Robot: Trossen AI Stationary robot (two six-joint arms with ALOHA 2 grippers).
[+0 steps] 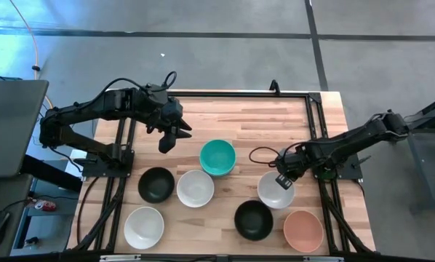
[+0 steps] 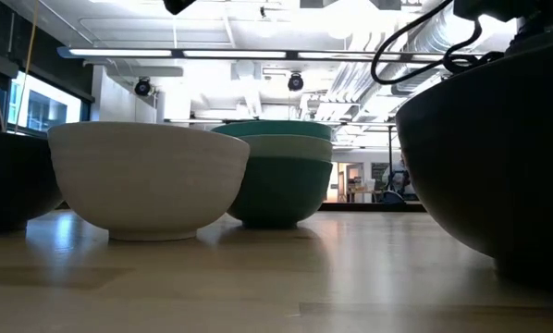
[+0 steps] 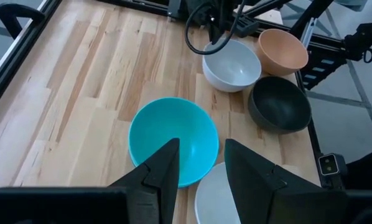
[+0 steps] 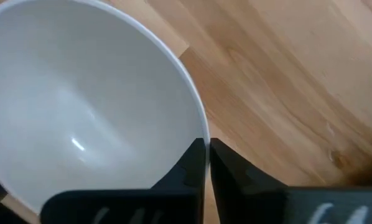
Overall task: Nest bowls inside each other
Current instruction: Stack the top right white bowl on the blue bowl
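Your right pincer [image 1: 281, 180] is clenched tight on the rim of a white bowl [image 1: 276, 191]. That bowl sits on the wooden desk [image 1: 254, 120], on the right side, just behind the salmon-pink bowl [image 1: 302, 230]. In the right wrist view the two fingers are pressed together with the thin rim between them, one finger inside the bowl and one outside.

Your left pincer [image 1: 167, 138] hangs released above the desk, a little to the left of the teal bowl [image 1: 217, 157]. It holds nothing.

The teal bowl is in the middle of the desk. In the low view it looks like a small stack, with a paler bowl sitting between teal ones. That stack seems a good place to put the white bowl.

To do this step well, lift the white bowl straight up and go slowly. A thin rim can slip, so keep the bowl level. Carry it high over the other bowls. A black bowl [image 1: 253, 220] is close by, so do not bump it. Bring the white bowl right over the middle of the teal one, lower it gently, then let go.

I cannot read any words or labels on the bowls or the desk.
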